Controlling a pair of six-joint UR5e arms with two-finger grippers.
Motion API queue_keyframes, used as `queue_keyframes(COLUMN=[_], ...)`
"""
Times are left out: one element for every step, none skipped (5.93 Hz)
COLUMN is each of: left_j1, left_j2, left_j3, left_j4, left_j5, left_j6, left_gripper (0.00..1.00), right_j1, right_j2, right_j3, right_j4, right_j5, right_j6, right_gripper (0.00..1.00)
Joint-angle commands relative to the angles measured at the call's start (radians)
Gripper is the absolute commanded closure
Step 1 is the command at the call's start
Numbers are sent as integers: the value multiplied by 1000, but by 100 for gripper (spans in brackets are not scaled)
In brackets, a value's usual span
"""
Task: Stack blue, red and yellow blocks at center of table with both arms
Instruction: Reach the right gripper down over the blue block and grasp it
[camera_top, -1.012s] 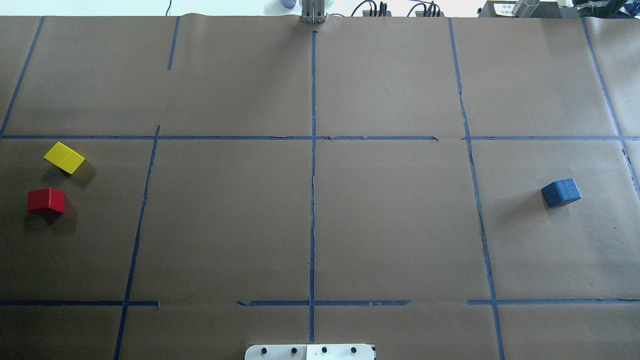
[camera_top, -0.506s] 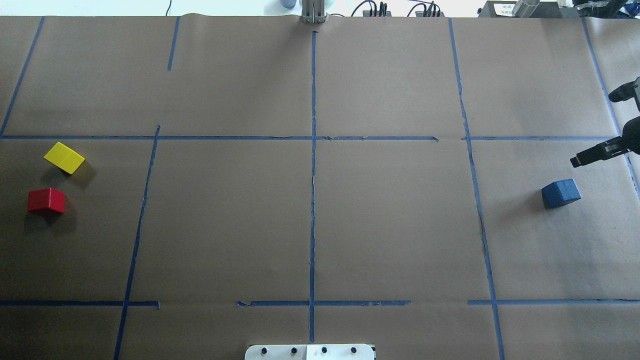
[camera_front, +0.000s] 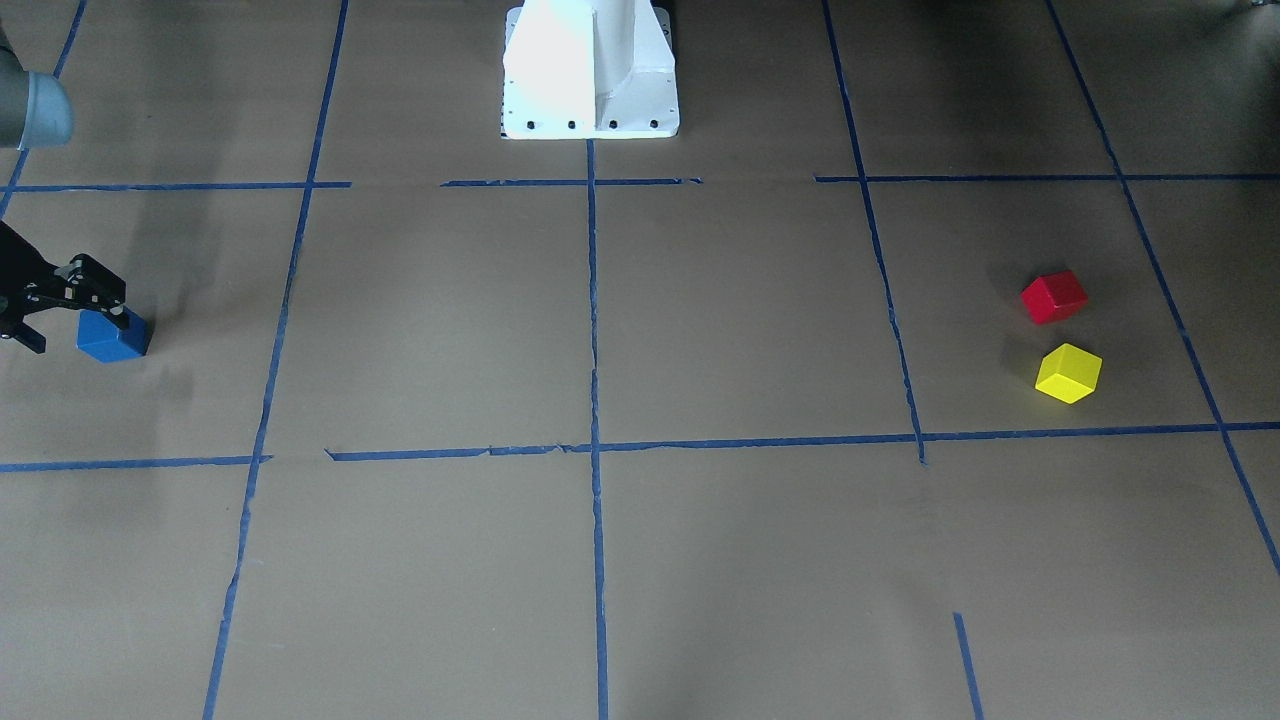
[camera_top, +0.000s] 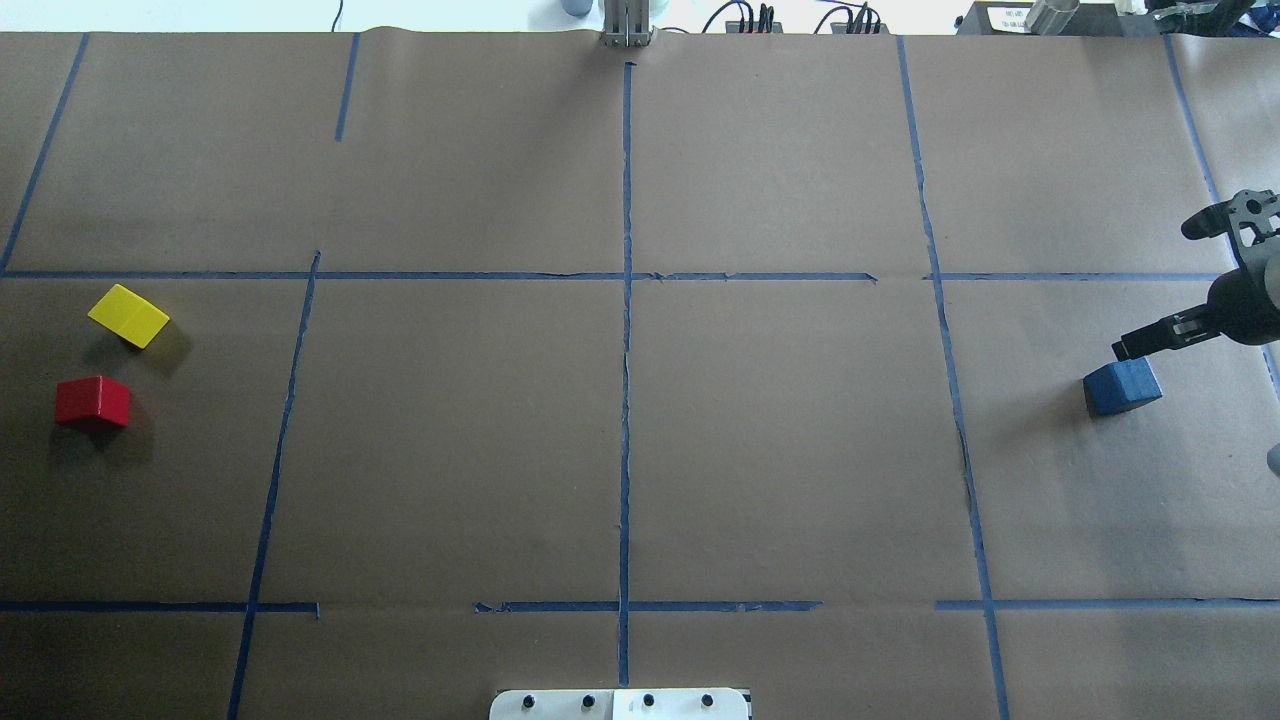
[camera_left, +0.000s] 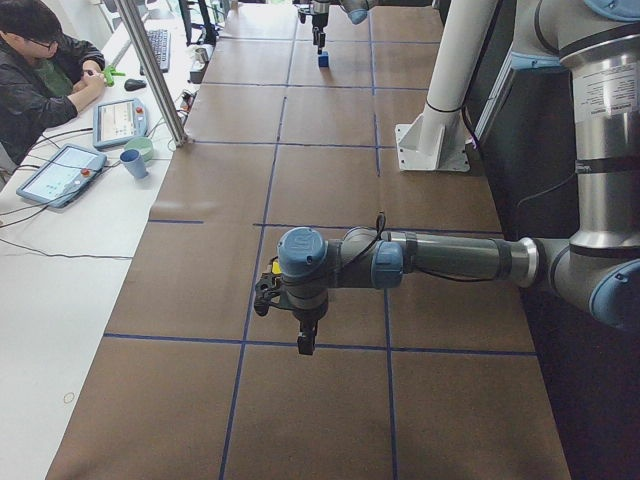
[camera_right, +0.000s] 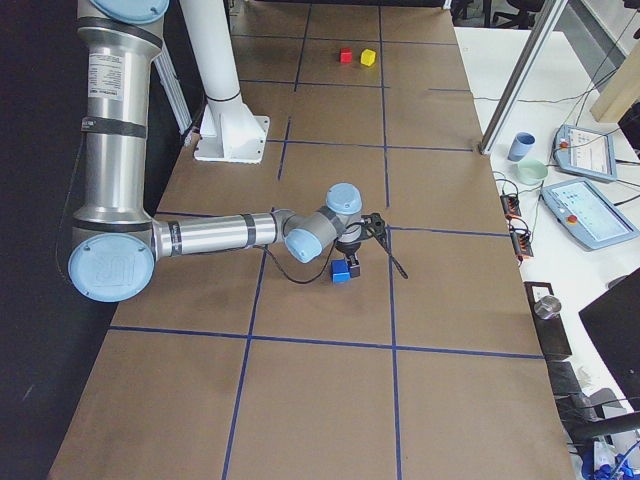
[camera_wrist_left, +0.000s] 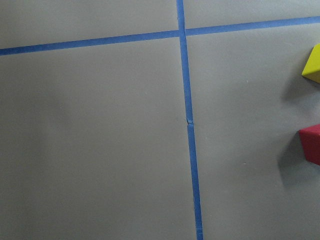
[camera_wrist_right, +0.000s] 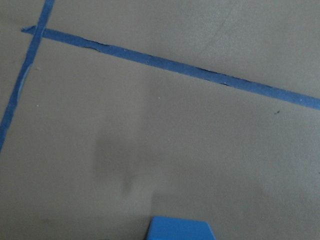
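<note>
Fingers (camera_top: 1150, 338) of the right gripper (camera_top: 1153, 290) stand wide apart and hold nothing. One of them hangs over the far top edge of the blue block (camera_top: 1122, 386), so the block lies beside the gap, not in it. The gripper should come nearer until the block is centred in the gap. It should also turn to match the block's slight skew against the tape lines (camera_top: 626, 440), then go straight down onto two flat faces.

The block sits near the table (camera_top: 780, 450) right end, so the carry should go left, away from that edge, with only tape to cross before the centre.

Far left, the red block (camera_top: 93, 401) and yellow block (camera_top: 128, 315) lie close together. The left gripper (camera_left: 290, 322) is near them, and I cannot tell its finger state.
</note>
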Motion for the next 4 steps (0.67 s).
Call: queue_keyframes(left_j1=[0, 0, 0, 0], left_j2=[0, 0, 0, 0], left_j3=[3, 3, 3, 3], left_j4=[0, 2, 2, 2], left_j5=[0, 0, 0, 0], left_j6=[0, 1, 1, 0], left_gripper=[0, 0, 0, 0], right_j1=[-34, -51, -56, -55], right_j2=[2, 2, 2, 4], right_j3=[-43, -58, -59, -57], right_j4=[5, 5, 5, 5], right_j5=[-14, -18, -16, -16], right_j6=[8, 8, 11, 14], right_gripper=[0, 0, 4, 89])
